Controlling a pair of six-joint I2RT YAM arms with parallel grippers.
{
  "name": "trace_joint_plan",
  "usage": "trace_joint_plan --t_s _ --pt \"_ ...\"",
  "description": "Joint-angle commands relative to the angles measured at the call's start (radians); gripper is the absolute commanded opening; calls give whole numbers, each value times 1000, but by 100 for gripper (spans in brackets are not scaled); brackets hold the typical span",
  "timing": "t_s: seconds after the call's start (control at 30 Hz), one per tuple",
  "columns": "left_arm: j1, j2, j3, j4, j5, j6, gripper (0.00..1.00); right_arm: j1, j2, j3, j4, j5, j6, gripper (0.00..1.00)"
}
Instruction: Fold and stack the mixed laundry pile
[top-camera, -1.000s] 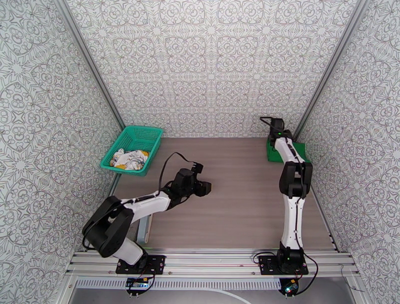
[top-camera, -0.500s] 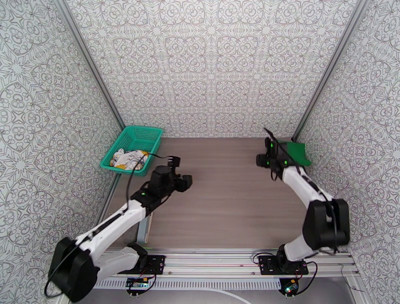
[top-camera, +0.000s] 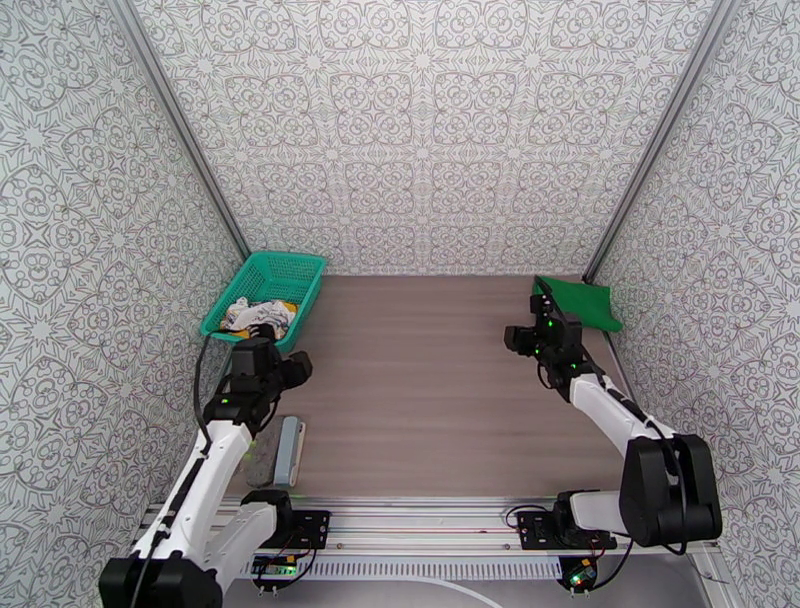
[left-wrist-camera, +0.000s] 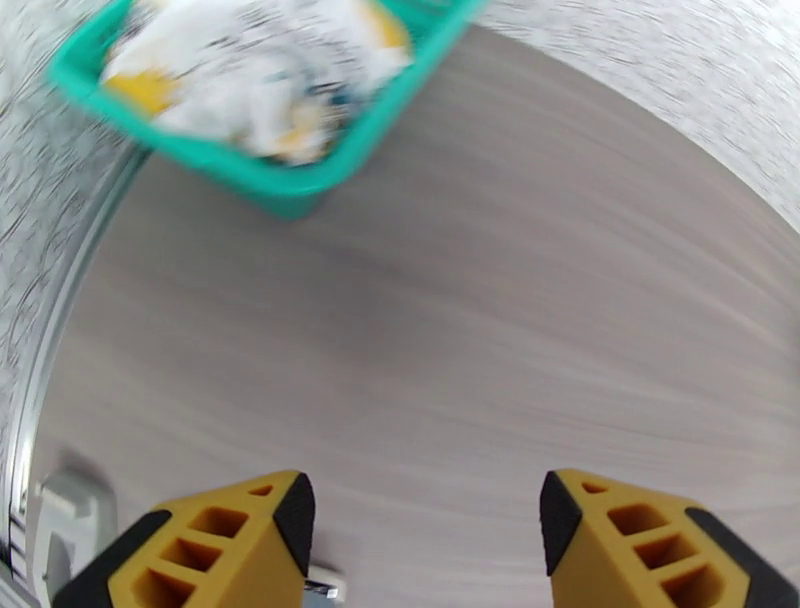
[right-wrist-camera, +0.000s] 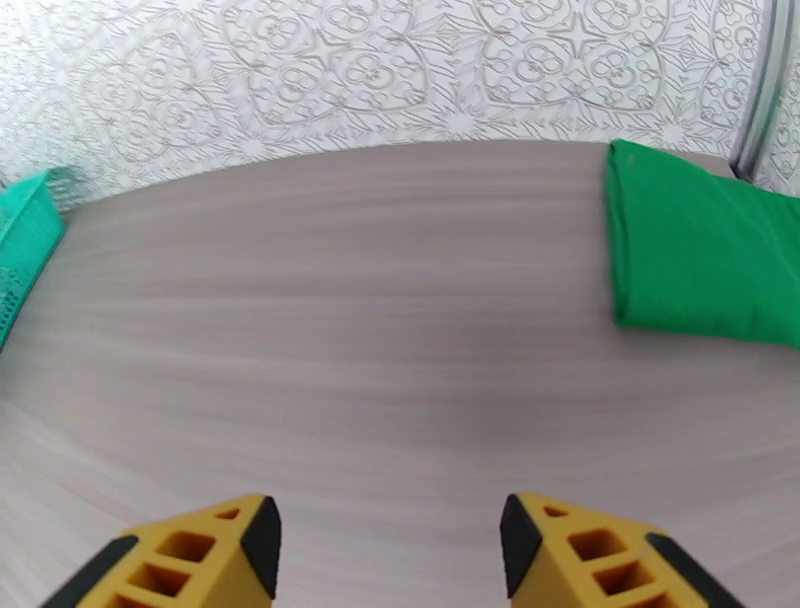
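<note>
Step in hand: likely fetching the white printed garment (left-wrist-camera: 260, 70) out of the teal basket (top-camera: 304, 262); the folded green shirt (top-camera: 578, 303) looks finished
Printed garment: crumpled inside the basket at the far left of the tabletop (top-camera: 430, 400)
Green shirt: flat in the far right corner, well apart from the basket
Left fingers (left-wrist-camera: 230, 545): spread wide, empty, above bare wood just near of the basket
Right fingers (right-wrist-camera: 590, 550): spread wide, empty, near the shirt but not touching it
Doing it well: come in over the basket rim rather than against it; pinch one raised fold, not the whole bundle; lift until the cloth clears the mesh; spread it on the open middle, where both arms can reach
Risk: cloth snagging the mesh could drag the light basket
Surface: grey wood-grain, mostly bare; a pale flat object (top-camera: 285, 450) I cannot identify lies near left
Room: patterned grey-white walls (top-camera: 430, 130) on three sides; metal corner posts (top-camera: 180, 130)
</note>
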Motion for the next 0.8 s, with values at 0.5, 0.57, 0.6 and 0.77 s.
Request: trace_joint_plan --t_s 0.5,0.57,0.6,0.77 --pt "198 643 617 -119 -35 -5 73 25 9 -66 143 -54 60 65" --pt "200 724 694 -134 -55 -4 76 26 12 -66 152 -68 66 65" --pt "200 763 728 -138 -63 -6 78 28 12 -65 154 -75 68 65" --pt "201 934 887 -207 -130 -24 84 31 27 -59 151 -81 75 65"
